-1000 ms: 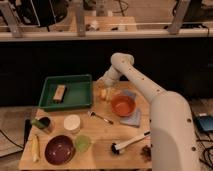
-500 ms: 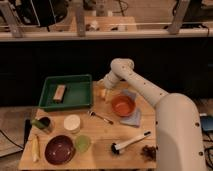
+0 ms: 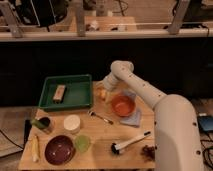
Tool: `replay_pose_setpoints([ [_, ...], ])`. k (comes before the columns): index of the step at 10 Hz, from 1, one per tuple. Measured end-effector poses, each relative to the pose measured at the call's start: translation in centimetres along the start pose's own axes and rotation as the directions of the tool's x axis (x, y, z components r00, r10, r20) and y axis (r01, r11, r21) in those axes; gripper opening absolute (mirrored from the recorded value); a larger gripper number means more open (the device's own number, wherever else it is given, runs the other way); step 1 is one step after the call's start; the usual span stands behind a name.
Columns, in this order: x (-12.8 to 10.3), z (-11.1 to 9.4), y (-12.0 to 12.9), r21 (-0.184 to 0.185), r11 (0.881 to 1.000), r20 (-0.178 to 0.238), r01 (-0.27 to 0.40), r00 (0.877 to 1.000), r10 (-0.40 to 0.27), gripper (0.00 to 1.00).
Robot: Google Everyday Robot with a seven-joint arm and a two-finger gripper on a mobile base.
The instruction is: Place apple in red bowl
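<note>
I have the hand low over the back part of the counter, just beside the right wall of the green tray. The apple is at the hand, a small yellow spot close to the tray's right edge. I cannot tell if the hand grips it or is only against it.

The red bowl stands near, to the right and a little more to the front, on a blue cloth. The arm passes above the back right part of the counter, behind the bowl.

In front of the apple lies a spoon, with bare wood around it. Near the front edge lie a brush and, at the right corner, dark grapes. At the front left stand a white cup, a purple bowl and a small green dish.
</note>
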State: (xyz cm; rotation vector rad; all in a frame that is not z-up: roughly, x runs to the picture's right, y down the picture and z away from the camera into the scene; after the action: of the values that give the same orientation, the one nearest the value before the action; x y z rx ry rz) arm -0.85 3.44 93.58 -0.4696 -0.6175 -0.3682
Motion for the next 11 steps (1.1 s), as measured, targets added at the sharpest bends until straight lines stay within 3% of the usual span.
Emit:
replay_pose_setpoints([
  [5,0.8,0.1,-0.2,0.005,0.992,0.007,0.123,0.992,-0.123,0.80],
  [9,1.2,0.5,-0.3,-0.034,0.970,0.035,0.239,0.971,-0.238,0.80],
  [11,1.4,0.6,-0.2,-0.044,0.963,0.051,0.267,0.963,-0.264,0.73],
])
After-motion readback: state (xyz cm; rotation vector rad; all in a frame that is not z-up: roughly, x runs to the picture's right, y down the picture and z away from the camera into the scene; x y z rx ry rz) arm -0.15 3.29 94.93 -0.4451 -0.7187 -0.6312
